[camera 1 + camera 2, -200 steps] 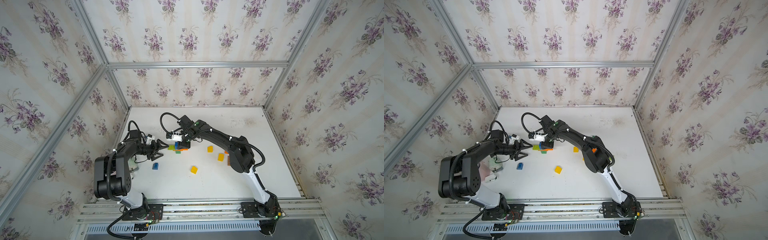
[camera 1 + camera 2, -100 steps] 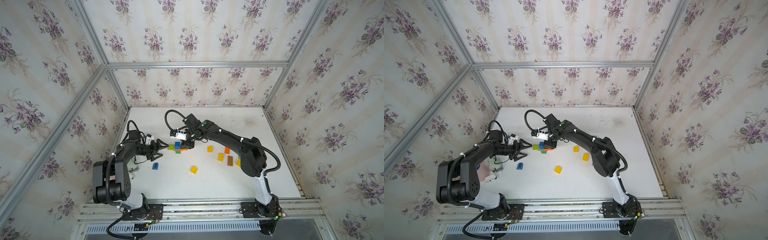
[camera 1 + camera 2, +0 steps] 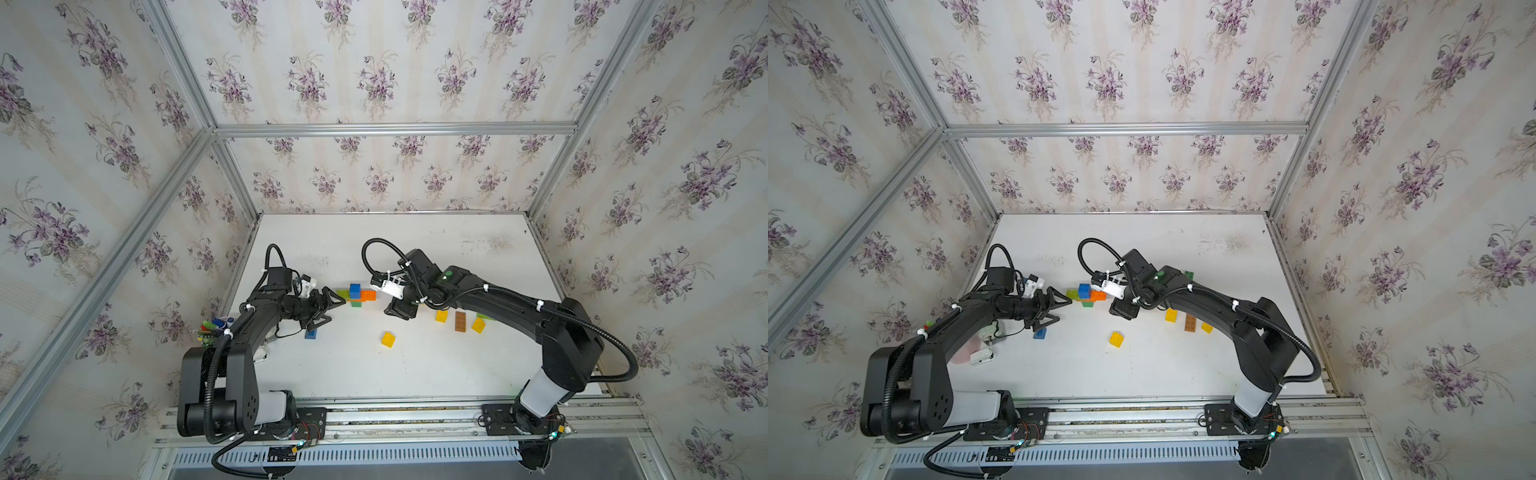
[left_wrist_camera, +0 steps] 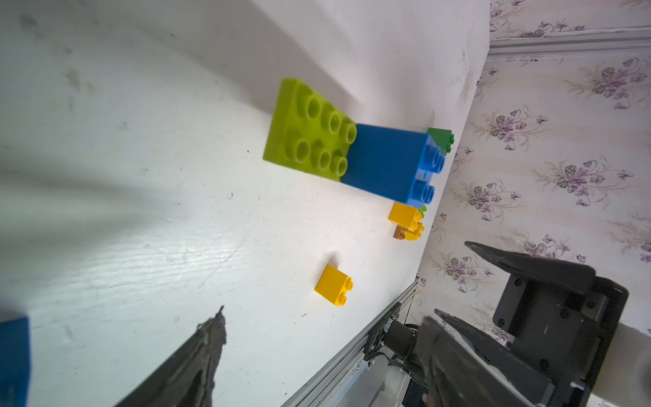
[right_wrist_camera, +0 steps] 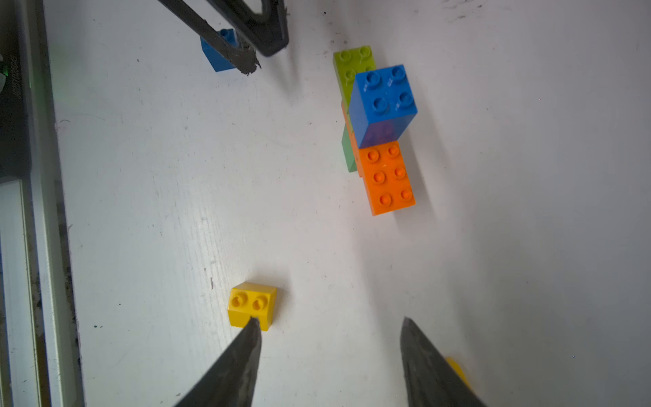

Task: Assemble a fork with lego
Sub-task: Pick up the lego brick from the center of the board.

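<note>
Joined studded plastic lego bricks (image 3: 356, 293), blue atop orange and lime green, stand on the white tabletop (image 3: 415, 374) between the arms. The left fingers (image 4: 197, 363) are apart, empty, just beside them; right fingers (image 5: 239, 363) apart, empty.

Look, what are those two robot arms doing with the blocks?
They are building with lego. The left tool and right tool flank a stacked cluster of lime, blue, orange and green bricks. Both tools are open, holding nothing. A loose yellow brick, a brown brick and a small blue brick lie nearby.
</note>
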